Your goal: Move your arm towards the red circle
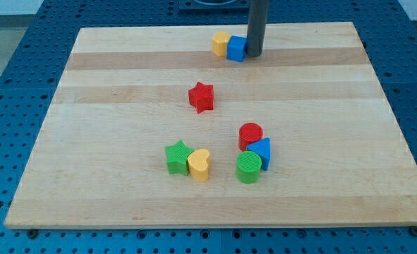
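The arm terminates in a straight cylindrical rod, uniform dark grey, smooth, without visible markings; my tip (253, 55) is blunt.

The tool (254, 55) runs off the view's top edge, and its shaft hides part of the blue block (236, 49). The blue triangle (261, 152) sits half-hidden behind the green circle (248, 167).

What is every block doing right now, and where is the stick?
my tip: at the view's top, touching the blue block's right side
blue block: against the yellow block
red star: alone, mid-board
red circle: touching the blue triangle
green circle: against the triangle
green star: touching the yellow heart
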You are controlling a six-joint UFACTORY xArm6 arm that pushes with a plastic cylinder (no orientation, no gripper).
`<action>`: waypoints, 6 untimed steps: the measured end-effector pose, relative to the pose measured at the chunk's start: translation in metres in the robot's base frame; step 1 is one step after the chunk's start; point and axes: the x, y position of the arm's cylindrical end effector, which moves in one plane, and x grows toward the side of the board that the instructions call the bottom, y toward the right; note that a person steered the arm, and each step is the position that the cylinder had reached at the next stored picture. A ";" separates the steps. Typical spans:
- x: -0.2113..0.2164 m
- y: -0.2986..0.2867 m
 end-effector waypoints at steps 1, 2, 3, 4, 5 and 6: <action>-0.005 -0.015; -0.014 -0.023; -0.021 -0.027; -0.012 -0.008; 0.029 0.016; 0.080 0.027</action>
